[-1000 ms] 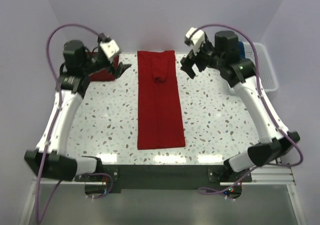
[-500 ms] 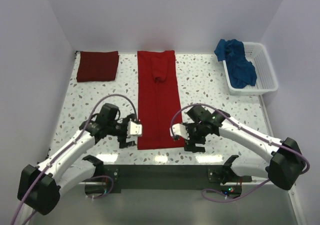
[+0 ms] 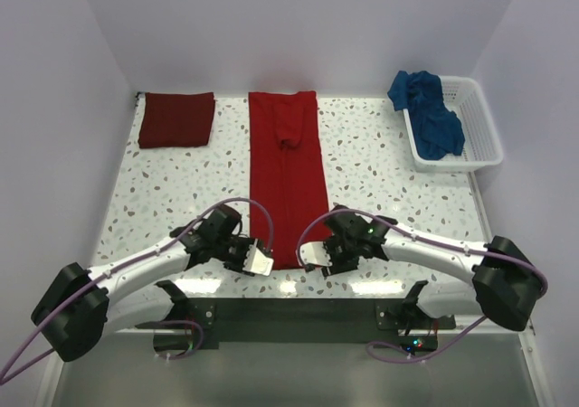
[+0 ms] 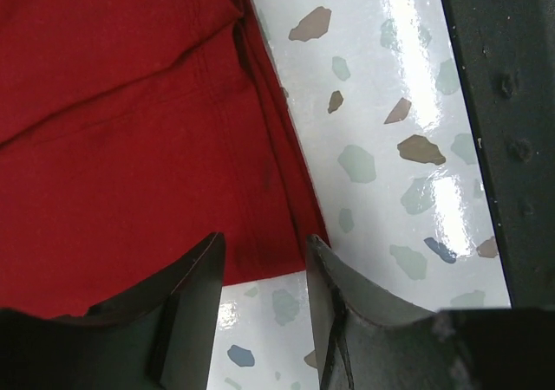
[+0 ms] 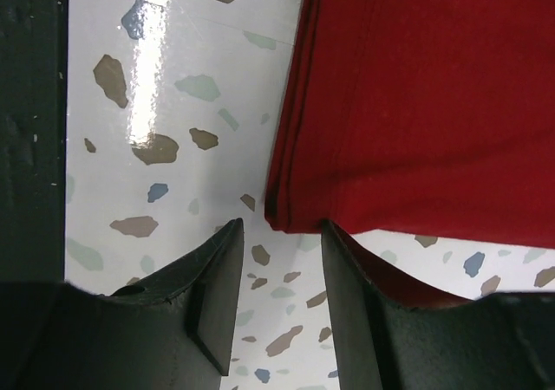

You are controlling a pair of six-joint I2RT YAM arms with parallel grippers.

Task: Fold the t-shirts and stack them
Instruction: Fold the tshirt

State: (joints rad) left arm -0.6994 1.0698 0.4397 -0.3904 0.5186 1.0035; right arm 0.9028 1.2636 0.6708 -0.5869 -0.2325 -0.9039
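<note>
Bright red t-shirt (image 3: 288, 190), folded to a long strip, centre of counter (image 3: 181, 190); a gripper at each near corner.

Long axis runs near to far, collar end toward the far wall, hem toward the arm bases; left gripper (image 4: 264, 243) straddles the near-left corner, jaws part-way apart, not clamped; right gripper (image 5: 282, 230) likewise at the near-right corner; placement judged to suit pinching both hem corners and carrying them toward the collar; maroon t-shirt (image 3: 177, 119) folded at far left, likely the stack's base; blue t-shirt (image 3: 427, 110) heaped in white basket (image 3: 484, 131).
</note>
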